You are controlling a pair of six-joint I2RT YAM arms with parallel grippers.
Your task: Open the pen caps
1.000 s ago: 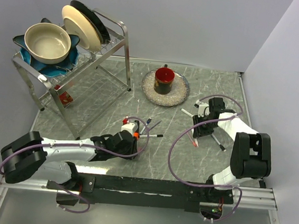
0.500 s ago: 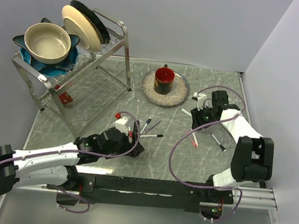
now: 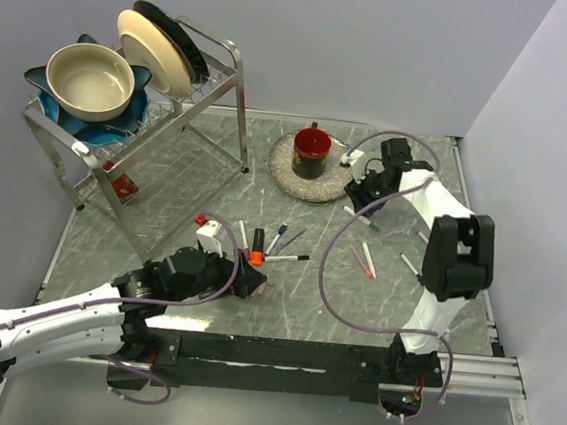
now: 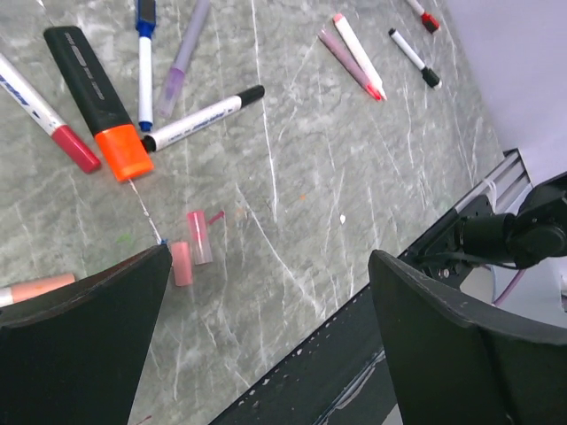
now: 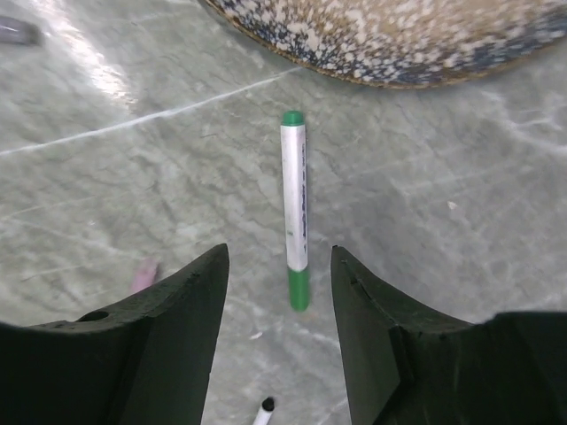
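My left gripper (image 4: 266, 301) gapes wide, empty, over a pink cap (image 4: 199, 236); my right gripper (image 5: 277, 266), half open, empty, over a green pen (image 5: 294, 204).

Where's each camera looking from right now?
Top external: above, behind the bases, looking down on the grey marble table; left arm and right arm show.
Left wrist: down at the orange-capped black highlighter; open jaws at bottom.
Right wrist: down at the green-capped white pen, between its jaws.
Shared: top view also shows highlighter and pen.
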